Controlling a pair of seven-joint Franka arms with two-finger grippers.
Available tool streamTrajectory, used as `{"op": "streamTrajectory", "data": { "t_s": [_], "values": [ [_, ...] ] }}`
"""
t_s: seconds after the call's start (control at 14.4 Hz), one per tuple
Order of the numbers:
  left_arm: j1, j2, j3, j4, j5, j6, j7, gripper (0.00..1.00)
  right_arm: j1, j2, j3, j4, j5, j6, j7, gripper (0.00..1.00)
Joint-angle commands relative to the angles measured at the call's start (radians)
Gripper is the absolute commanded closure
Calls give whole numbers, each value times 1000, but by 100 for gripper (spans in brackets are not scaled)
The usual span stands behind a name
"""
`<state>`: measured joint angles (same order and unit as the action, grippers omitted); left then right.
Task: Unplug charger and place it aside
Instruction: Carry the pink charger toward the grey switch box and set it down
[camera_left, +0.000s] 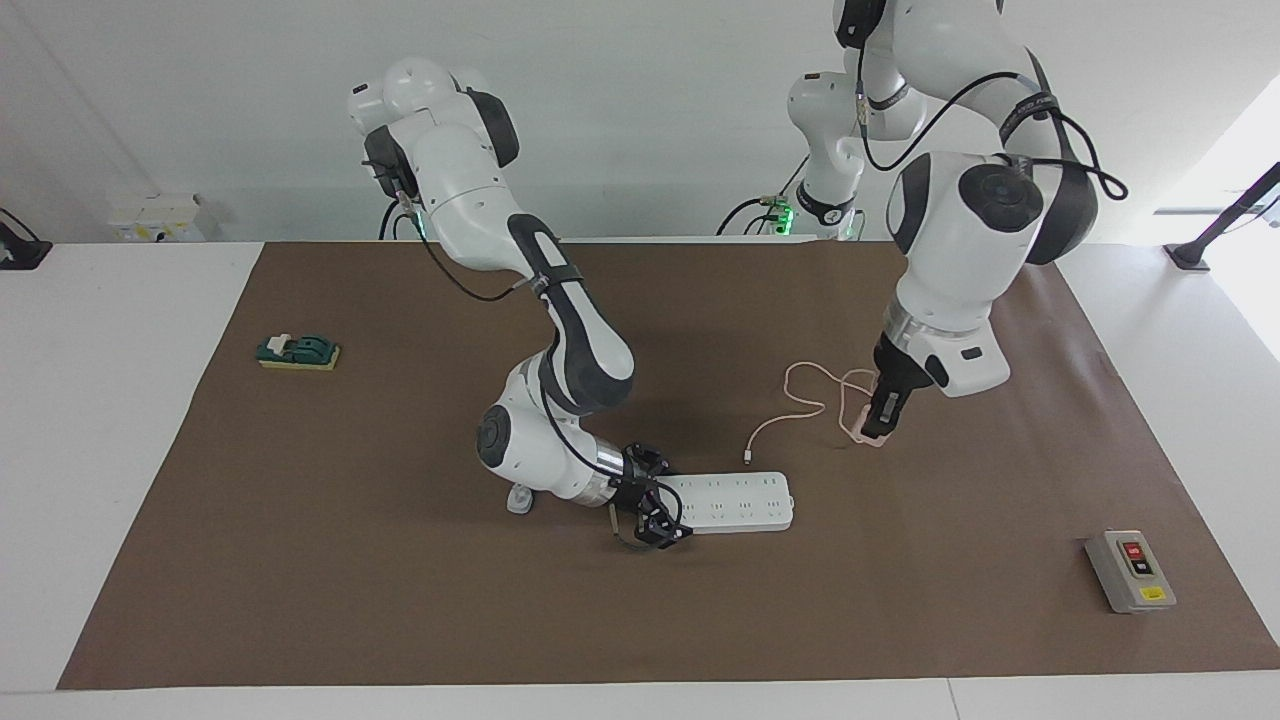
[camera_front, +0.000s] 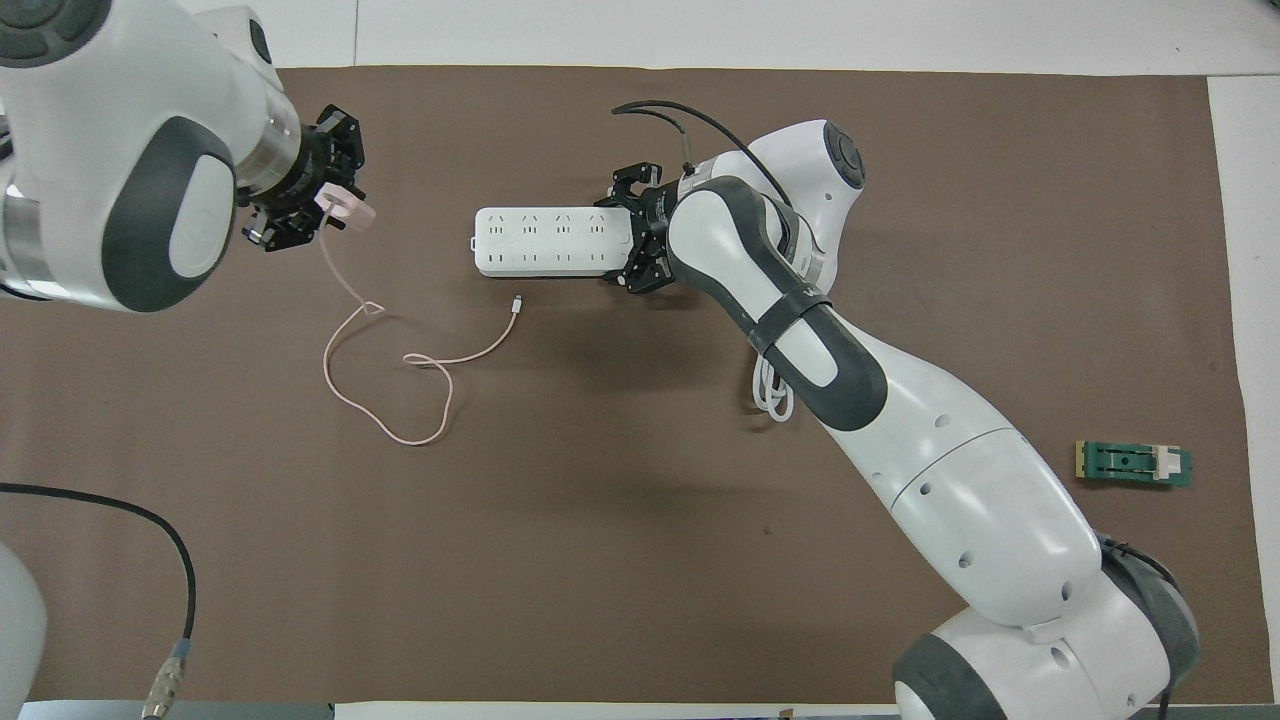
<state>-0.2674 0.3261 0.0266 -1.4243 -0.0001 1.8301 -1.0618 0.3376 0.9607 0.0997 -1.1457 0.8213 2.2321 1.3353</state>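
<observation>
The pale pink charger (camera_left: 866, 433) is out of the white power strip (camera_left: 740, 501) and sits between the fingers of my left gripper (camera_left: 874, 428), high over the mat toward the left arm's end of the table. It also shows in the overhead view (camera_front: 350, 209) at my left gripper (camera_front: 322, 203). Its thin pink cable (camera_left: 812, 392) trails in loops on the mat (camera_front: 400, 395), with the free end lying near the strip (camera_front: 545, 241). My right gripper (camera_left: 657, 508) grips the strip's end toward the right arm's side (camera_front: 632, 236).
A green and yellow block (camera_left: 298, 352) (camera_front: 1133, 463) lies toward the right arm's end. A grey switch box with a red button (camera_left: 1130, 570) sits far from the robots at the left arm's end. The strip's thick white cord (camera_front: 776, 396) lies under the right arm.
</observation>
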Motion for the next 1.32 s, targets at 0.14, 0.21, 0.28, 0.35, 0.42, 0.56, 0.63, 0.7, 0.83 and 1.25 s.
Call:
{"op": "streamTrajectory", "data": {
  "t_s": [0.14, 0.21, 0.28, 0.35, 0.42, 0.56, 0.63, 0.7, 0.83, 1.25],
  "values": [
    [138, -88, -8, -16, 8, -55, 556, 100, -5, 37, -23, 58, 5, 147, -25, 0],
    [190, -113, -8, -42, 8, -116, 805, 100, -11, -12, -23, 11, 7, 146, 4, 0],
    [209, -113, -8, -42, 8, -114, 854, 100, -11, -22, -23, -3, 7, 146, 10, 0],
    [215, -113, -7, -53, 8, -101, 949, 100, -11, -34, -23, -23, 7, 144, 10, 0],
    [240, -113, -8, -56, 8, -100, 1017, 100, -11, -51, -23, -43, 7, 143, 10, 0],
    [258, -113, -8, -88, 8, -62, 1075, 100, -9, -79, -23, -84, 6, 143, 8, 0],
    [276, -116, -8, -114, 8, -23, 1124, 100, -8, -86, -23, -100, 5, 146, 8, 0],
    [284, -122, -8, -134, 5, 9, 1182, 100, -8, -91, -23, -114, 5, 149, 5, 0],
    [297, -122, -10, -151, 3, 34, 1215, 100, -34, -95, -21, -132, 4, 115, -24, 0],
    [287, -121, -10, -156, 3, 35, 1211, 0, -63, -109, -25, -129, 2, 8, -51, 0]
  ]
}}
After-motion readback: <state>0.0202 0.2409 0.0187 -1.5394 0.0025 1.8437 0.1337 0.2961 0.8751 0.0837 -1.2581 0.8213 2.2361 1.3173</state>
